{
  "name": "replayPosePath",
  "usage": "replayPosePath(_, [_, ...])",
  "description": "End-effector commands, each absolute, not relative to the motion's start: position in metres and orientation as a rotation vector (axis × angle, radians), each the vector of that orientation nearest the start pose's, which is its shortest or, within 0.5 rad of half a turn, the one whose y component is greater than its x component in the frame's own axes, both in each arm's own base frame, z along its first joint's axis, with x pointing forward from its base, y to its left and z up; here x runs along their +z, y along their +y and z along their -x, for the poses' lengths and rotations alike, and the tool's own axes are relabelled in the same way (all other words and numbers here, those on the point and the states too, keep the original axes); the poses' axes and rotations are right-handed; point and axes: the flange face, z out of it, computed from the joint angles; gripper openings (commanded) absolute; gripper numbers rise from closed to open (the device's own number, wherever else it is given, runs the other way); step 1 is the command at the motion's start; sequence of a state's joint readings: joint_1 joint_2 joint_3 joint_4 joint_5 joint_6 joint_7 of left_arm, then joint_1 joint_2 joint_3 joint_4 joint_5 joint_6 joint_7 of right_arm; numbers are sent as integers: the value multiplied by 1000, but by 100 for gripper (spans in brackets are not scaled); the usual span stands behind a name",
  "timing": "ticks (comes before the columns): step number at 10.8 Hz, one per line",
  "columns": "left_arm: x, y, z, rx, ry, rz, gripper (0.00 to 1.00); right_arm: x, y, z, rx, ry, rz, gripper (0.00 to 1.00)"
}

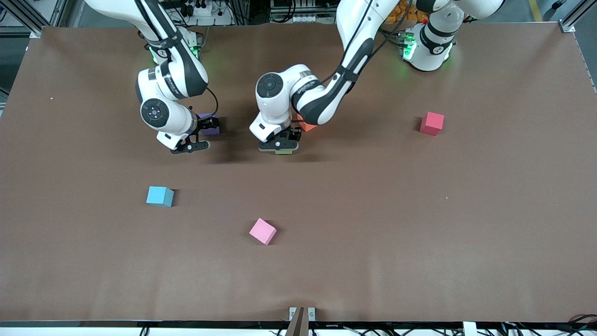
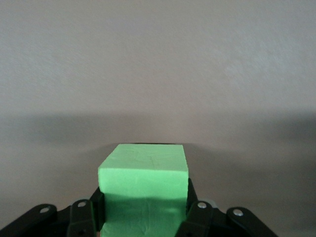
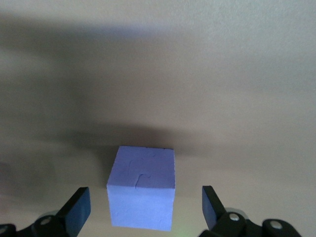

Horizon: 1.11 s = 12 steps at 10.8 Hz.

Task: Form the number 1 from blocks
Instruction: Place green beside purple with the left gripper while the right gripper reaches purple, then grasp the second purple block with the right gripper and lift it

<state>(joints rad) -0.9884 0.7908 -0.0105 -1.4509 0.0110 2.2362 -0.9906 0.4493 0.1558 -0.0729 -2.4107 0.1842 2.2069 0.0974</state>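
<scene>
Pinching the green block (image 2: 143,185) by opposite flat faces, the left gripper (image 2: 143,217) holds light, squashy foam. The right gripper (image 3: 145,210) hovers, fingers spread, over a purple block (image 3: 142,192)

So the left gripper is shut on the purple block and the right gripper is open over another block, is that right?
Not quite. The left gripper is shut on the green block, not a purple one; the left wrist view shows it plainly. The rest holds: the right gripper is open over the purple block.
</scene>
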Motion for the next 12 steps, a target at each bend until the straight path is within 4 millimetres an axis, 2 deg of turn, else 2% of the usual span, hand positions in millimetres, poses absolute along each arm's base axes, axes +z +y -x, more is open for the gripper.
replayPosePath(1, [217, -623, -376, 14, 37, 3138, 0, 212, 170, -414, 604, -158, 3029, 100])
replayPosePath(4, [214, -632, -356, 20, 73, 3131, 0, 204, 172, -412, 611, -161, 3033, 100])
replayPosePath(6, [214, -633, -354, 22, 78, 3131, 0, 202, 173, -411, 618, -163, 3034, 100])
replayPosePath(8, [210, -636, -343, 31, 78, 3122, 0, 197, 173, -408, 637, -163, 3035, 99])
replayPosePath(12, [207, -638, -335, 37, 88, 3115, 0, 180, 171, -404, 665, -156, 3041, 94])
